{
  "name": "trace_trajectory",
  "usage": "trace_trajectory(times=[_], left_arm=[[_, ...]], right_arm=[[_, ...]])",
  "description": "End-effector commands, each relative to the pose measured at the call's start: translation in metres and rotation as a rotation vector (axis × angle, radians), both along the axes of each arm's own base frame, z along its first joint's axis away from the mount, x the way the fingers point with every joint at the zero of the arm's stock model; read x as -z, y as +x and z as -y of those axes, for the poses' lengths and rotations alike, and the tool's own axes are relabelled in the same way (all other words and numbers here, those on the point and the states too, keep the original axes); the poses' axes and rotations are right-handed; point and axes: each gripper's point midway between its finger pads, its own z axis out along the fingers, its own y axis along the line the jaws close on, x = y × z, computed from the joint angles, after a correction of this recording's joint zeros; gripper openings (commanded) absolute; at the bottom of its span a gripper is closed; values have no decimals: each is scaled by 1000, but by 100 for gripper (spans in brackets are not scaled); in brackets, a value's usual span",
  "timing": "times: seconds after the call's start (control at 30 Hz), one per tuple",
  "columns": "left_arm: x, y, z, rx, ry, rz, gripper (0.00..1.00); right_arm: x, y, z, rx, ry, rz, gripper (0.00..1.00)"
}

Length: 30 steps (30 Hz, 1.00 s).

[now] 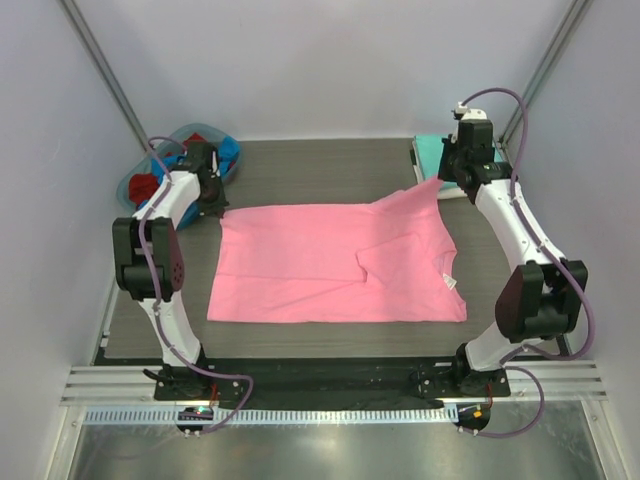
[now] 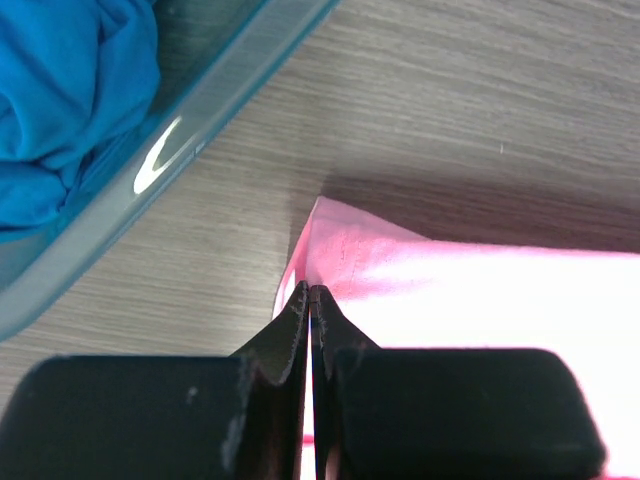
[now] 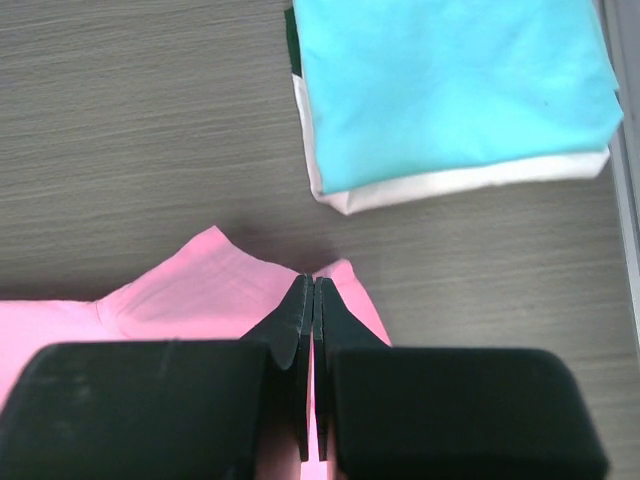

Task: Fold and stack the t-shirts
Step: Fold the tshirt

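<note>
Lying flat across the middle of the tabletop (image 1: 320, 165), the pink t-shirt (image 1: 330, 265) has its near edge resting straight and untouched, close to the arm bases. A small tucked flap shows towards its right side.

At the shirt's far edge, both hands are engaged. The left hand (image 2: 309, 295) is closed on the far-left corner, with pink cloth pinched between its meeting jaws. The right hand (image 3: 308, 285) is likewise clamped on the far-right corner, which rises high off the tabletop towards it.

Beyond the left hand stands the basket (image 2: 150, 150), holding a crumpled blue t-shirt (image 2: 60, 90) and a red t-shirt (image 1: 143, 186). Beyond the right hand, well apart from the pink cloth, lies the finished stack: a folded teal t-shirt (image 3: 450, 90) resting on a folded white t-shirt (image 3: 450, 185).

The step in hand appears to be the lengthwise fold of the pink shirt, with two shirts judged done and two waiting.

The next move likely calls for both hands to lift together and carry the far edge towards the near edge. The cloth should be kept taut between them so that the edges land aligned before either grip is released.
</note>
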Motion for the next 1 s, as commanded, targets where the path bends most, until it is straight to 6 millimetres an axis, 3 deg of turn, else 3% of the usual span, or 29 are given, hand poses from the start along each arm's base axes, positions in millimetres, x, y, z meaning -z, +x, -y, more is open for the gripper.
trace_trajectory(times=[0.0, 0.17, 0.2, 0.43, 0.57, 0.97], left_arm=[[-24, -1, 0, -12, -21, 70, 0], [-36, -15, 11, -11, -86, 84, 0], [-37, -18, 13, -11, -100, 82, 0], [-28, -49, 7, -38, -73, 53, 0], [-21, -59, 7, -48, -78, 41, 0], [-5, -91, -3, -73, -28, -24, 0]], right_arm=[[-40, -21, 11, 75, 8, 118, 1], [-37, -51, 6, 93, 86, 119, 1], [-23, -60, 9, 120, 90, 91, 1], [0, -100, 22, 193, 69, 39, 1], [-2, -117, 24, 214, 82, 46, 1], [32, -171, 37, 344, 106, -71, 1]])
